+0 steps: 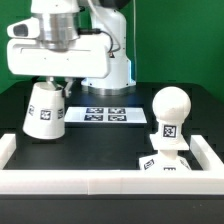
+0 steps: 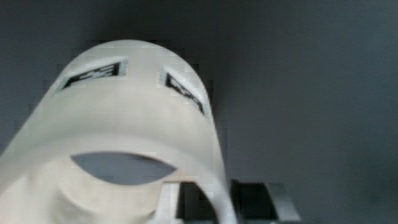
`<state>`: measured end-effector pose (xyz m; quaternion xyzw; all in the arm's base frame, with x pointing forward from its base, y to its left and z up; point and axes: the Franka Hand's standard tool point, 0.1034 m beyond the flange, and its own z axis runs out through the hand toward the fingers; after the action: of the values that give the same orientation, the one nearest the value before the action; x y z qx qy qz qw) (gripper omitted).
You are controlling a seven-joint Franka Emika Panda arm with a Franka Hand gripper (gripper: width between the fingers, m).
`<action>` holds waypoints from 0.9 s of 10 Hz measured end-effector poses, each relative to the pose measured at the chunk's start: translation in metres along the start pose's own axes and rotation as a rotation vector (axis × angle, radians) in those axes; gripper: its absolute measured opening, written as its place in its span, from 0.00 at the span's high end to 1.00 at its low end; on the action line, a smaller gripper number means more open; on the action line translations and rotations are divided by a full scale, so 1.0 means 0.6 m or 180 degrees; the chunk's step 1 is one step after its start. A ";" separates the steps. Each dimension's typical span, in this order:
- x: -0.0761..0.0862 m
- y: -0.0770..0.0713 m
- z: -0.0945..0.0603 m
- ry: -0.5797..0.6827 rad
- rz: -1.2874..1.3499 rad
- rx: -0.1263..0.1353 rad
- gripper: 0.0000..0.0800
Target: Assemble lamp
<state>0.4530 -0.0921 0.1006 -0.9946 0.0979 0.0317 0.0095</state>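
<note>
Gripping my white tapered shade (image 1: 45, 110) at the exterior frame's left, my end effector (image 1: 52, 82) pinches its upper end. The bulb (image 1: 170, 112) already stands on the base (image 1: 163, 162) at lower right. I judge a tilted carry could knock the bulb or let the smooth shade slip. Square tags mark its sides above the dark table (image 1: 110, 135).

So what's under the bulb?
The bulb stands upright on the square base, by the white rail. Whether its neck is seated in the base is hidden.
</note>
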 end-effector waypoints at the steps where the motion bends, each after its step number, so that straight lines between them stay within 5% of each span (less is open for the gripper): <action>1: 0.012 -0.031 -0.019 -0.0016 0.0052 0.0051 0.94; 6: 0.090 -0.150 -0.120 -0.0015 0.0488 0.0180 0.94; 7: 0.112 -0.155 -0.140 0.0057 0.0607 0.0301 0.94; 9: 0.114 -0.153 -0.143 0.0057 0.0638 0.0325 0.94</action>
<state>0.5434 -0.0177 0.1829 -0.9783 0.1984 0.0186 0.0561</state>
